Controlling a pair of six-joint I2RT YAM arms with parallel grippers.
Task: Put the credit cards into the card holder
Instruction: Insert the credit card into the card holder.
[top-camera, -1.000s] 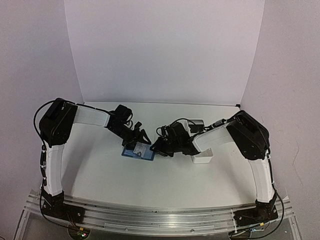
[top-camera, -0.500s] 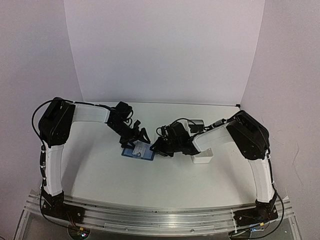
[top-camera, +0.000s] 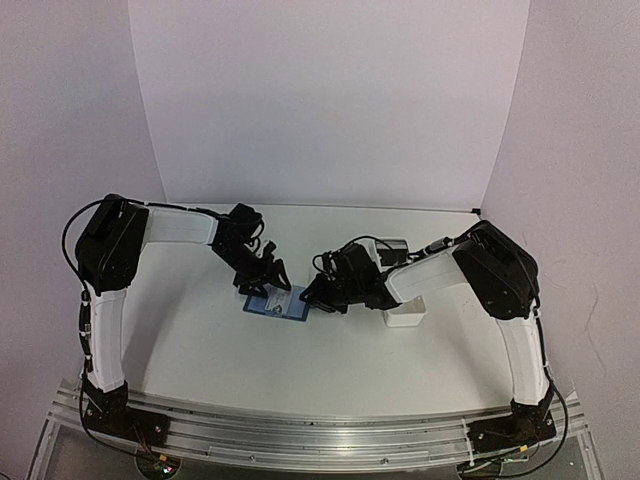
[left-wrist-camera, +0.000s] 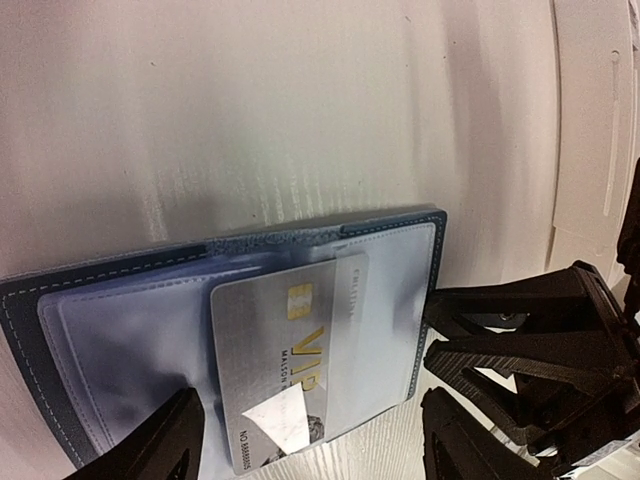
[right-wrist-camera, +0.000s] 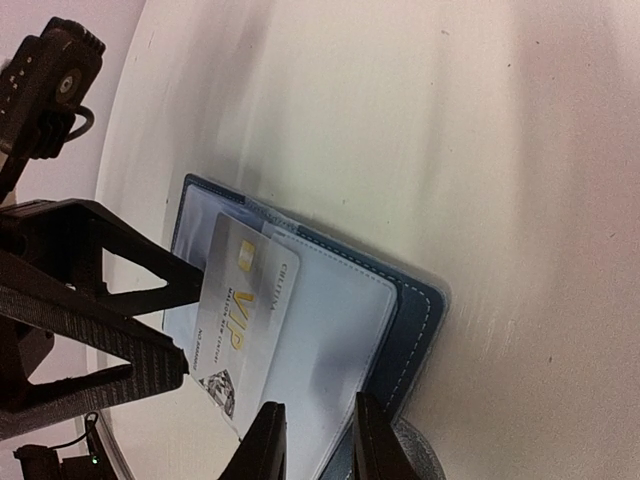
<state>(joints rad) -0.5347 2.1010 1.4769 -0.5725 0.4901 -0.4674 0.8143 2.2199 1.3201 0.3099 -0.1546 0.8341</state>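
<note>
Top external: white tray (top-camera: 405, 318) at 3 o'clock of card holder (top-camera: 290, 313), behind right gripper (top-camera: 308, 298) pinching the holder's edge; left gripper (top-camera: 270, 285) spread wide astride credit card (left-wrist-camera: 285, 350).

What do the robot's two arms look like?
The left arm and right arm have white tube-shaped links, chunky black joints and thin black cables. The left end effector and right end effector are black, with two pointed, triangle-braced fingers.
</note>
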